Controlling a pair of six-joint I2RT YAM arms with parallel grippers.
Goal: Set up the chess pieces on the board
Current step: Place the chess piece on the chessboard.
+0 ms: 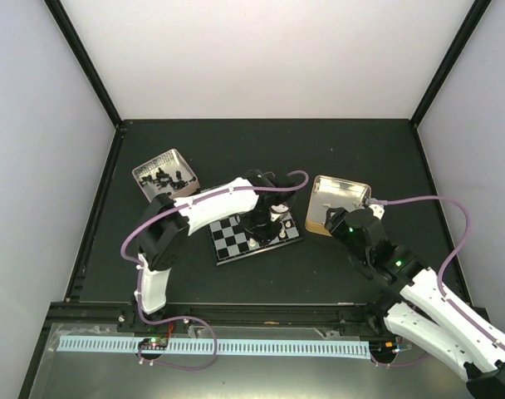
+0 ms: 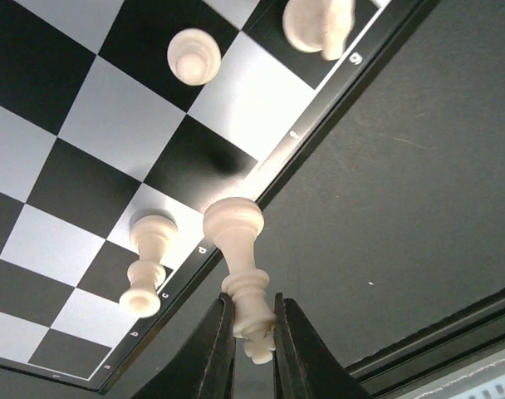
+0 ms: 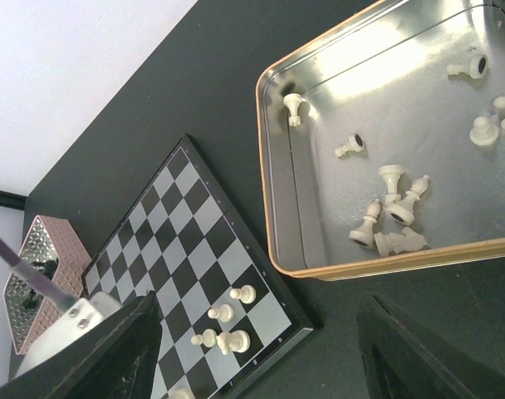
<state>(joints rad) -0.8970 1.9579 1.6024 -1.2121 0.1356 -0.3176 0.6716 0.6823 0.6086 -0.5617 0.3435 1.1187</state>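
The board [image 1: 232, 240] lies mid-table. My left gripper [image 1: 261, 226] hovers over its right part. In the left wrist view it [image 2: 254, 332] is shut on the head of a tall cream-white piece [image 2: 238, 249], whose base hangs by the board's edge [image 2: 261, 179] near the d mark. Cream pieces stand on the board: one beside it [image 2: 147, 268], a pawn [image 2: 193, 56] and another piece [image 2: 319, 25]. My right gripper [image 3: 269, 357] is open and empty above the table between the board [image 3: 178, 241] and the tan box. Several white pieces [image 3: 229, 326] stand in that board corner.
A tan metal box [image 1: 322, 209] right of the board holds several loose white pieces [image 3: 394, 208]; its rim [image 3: 273, 166] is close to the board. A pinkish tray [image 1: 149, 167] at the back left holds black pieces [image 1: 165, 176]. It also shows in the right wrist view [image 3: 53, 245].
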